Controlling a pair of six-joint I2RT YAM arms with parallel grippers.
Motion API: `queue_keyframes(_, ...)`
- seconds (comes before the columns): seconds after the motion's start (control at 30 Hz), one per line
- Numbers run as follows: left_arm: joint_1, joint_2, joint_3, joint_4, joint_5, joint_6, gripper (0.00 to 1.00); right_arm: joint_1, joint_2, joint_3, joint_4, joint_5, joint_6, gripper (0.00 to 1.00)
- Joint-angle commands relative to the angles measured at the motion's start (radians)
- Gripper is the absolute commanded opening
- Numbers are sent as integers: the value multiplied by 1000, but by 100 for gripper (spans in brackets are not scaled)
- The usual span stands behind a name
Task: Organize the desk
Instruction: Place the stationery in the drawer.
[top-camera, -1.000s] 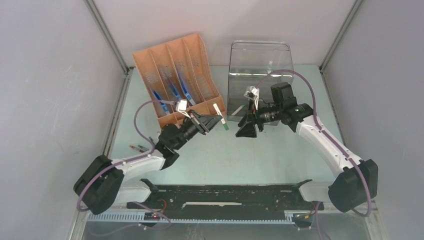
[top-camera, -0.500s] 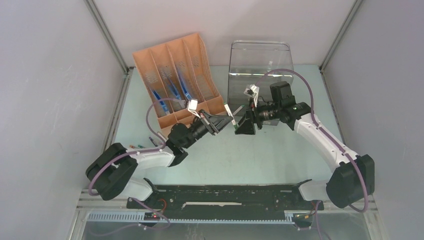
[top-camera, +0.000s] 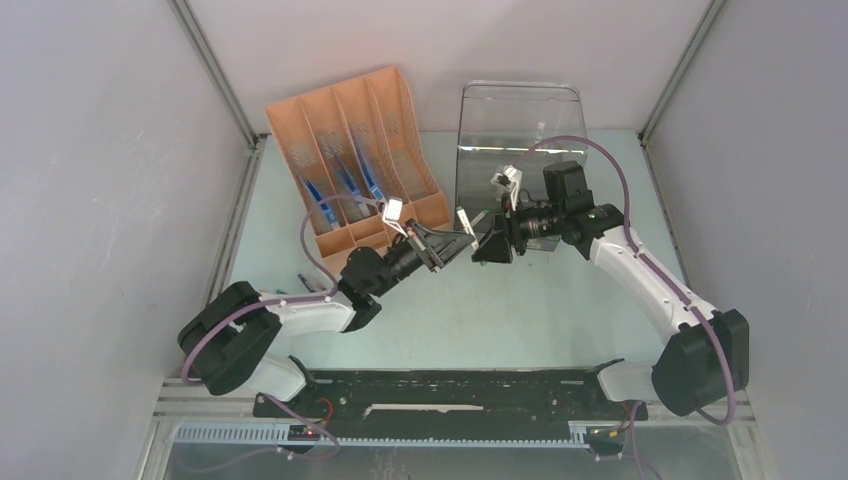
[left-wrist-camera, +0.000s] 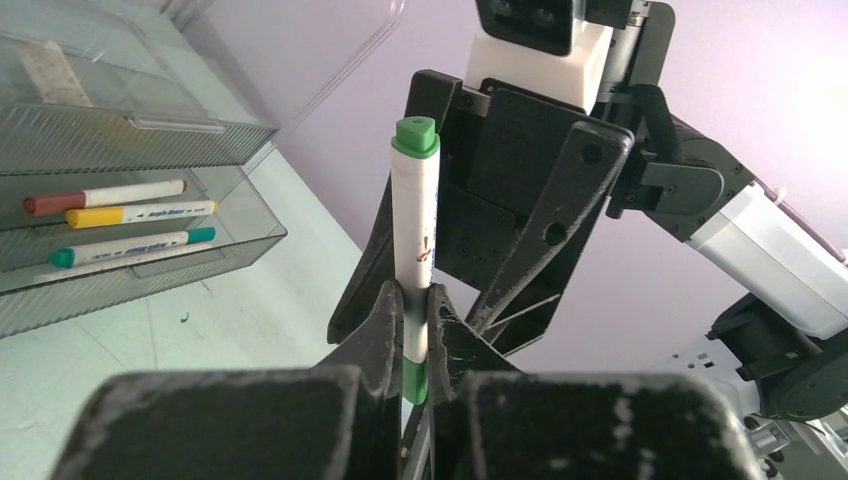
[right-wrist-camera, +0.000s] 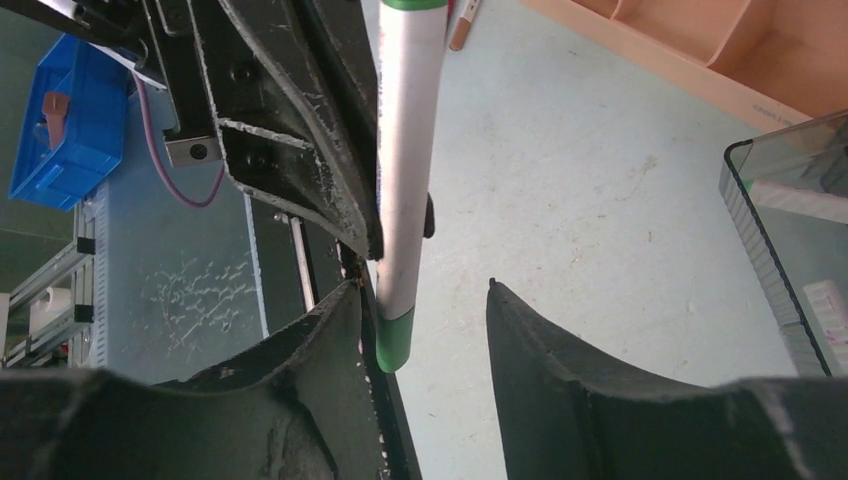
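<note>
- The left jaws pinch a white, green-capped marker (left-wrist-camera: 413, 230) near one end, above the bench (top-camera: 560, 310).
- The right jaws stand apart, straddling the marker's free end.

Free room: bare desk (top-camera: 520, 315) between the grippers and the black front rail (top-camera: 450, 385). Obstacles: orange file rack (top-camera: 350, 150) back left, clear drawer unit (top-camera: 520, 130) back centre, narrow gap between. Mid-desk blocked: left gripper (top-camera: 458, 240), clamping green-capped marker (top-camera: 465, 222), almost tip to tip with right gripper (top-camera: 484, 243).

Mint desk (top-camera: 520, 310), orange sorter (top-camera: 345, 140), clear organizer (top-camera: 520, 125)
</note>
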Motion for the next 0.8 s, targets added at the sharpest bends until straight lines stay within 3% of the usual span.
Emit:
queue_keyframes(0.0,-13,12,42,52,8,12,0,-9,3,3,28,-7,25,54)
queue_keyframes(0.2,-19,24,50,51,9,18,0,-13,4,3,29,-18,27,41)
queue_keyframes(0.33,-23,28,58,33,6,27,1,-13,4,3,28,-20,22,21)
queue_keyframes(0.5,-24,-17,55,-48,-30,65,20,-13,-1,2,13,-16,-8,1)
queue_keyframes(0.57,-25,-63,59,-137,-55,108,39,-13,-7,4,2,-3,-29,0)
queue_keyframes(0.77,-24,-218,47,-375,-142,296,50,-13,-48,2,-54,121,-164,0)
